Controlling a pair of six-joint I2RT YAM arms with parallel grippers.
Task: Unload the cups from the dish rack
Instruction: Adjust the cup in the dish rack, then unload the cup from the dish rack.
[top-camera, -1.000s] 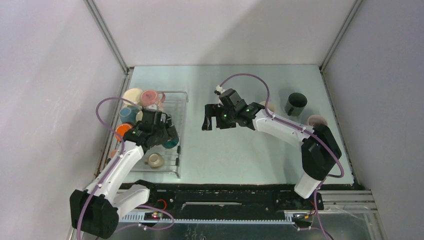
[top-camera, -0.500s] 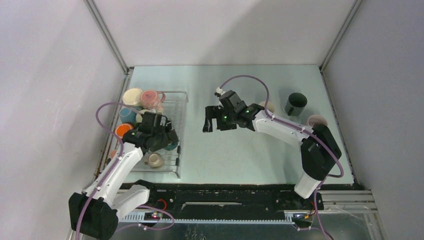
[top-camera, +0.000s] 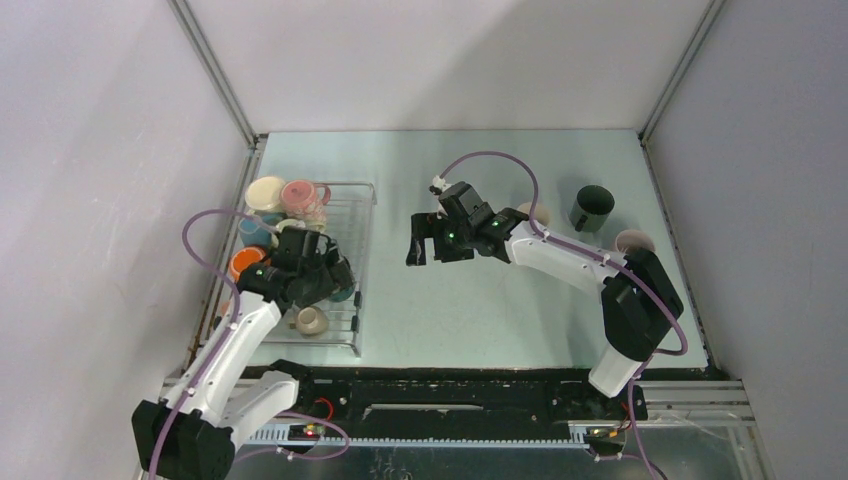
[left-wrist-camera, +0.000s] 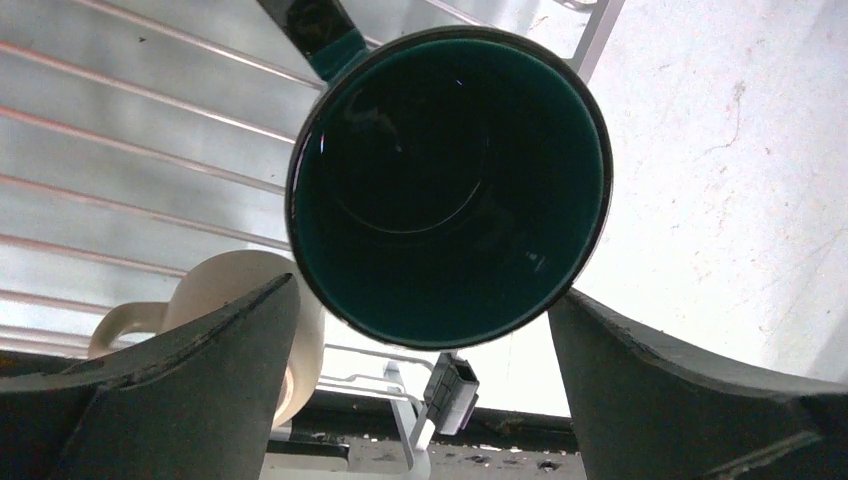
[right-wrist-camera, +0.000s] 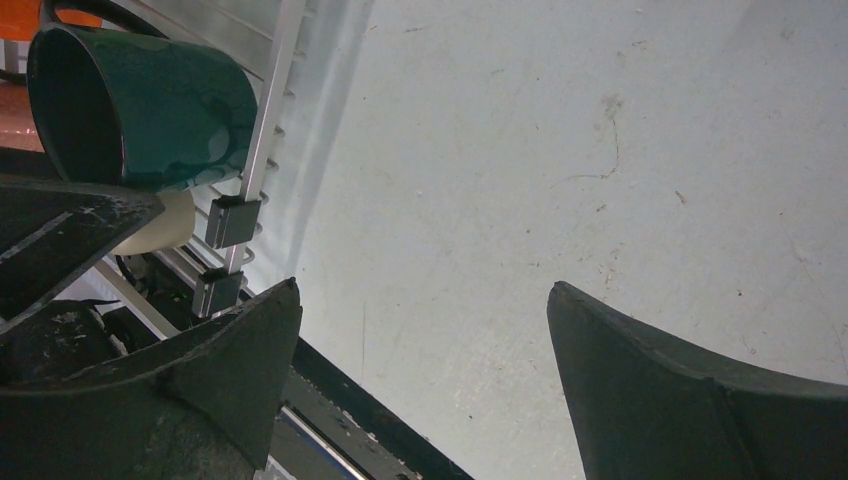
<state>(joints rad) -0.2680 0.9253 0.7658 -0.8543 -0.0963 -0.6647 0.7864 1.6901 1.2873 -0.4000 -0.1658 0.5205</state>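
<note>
Both grippers open, nothing held; teal mug is in the dish rack.
The dish rack sits at table left. The left gripper has jaws wide, tips flanking the teal mug rim at the rack's right edge, contact unclear. The right gripper is wide open over table centre. The cream mug is beside teal; dark mug on table, far right.

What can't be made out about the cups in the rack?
Top view: the left arm covers the middle of the silvery wire dish rack, hiding any cups beneath.
Left wrist view: cream mug, half behind a finger.
Right wrist view: orange mug, cut off at the corner.
</note>
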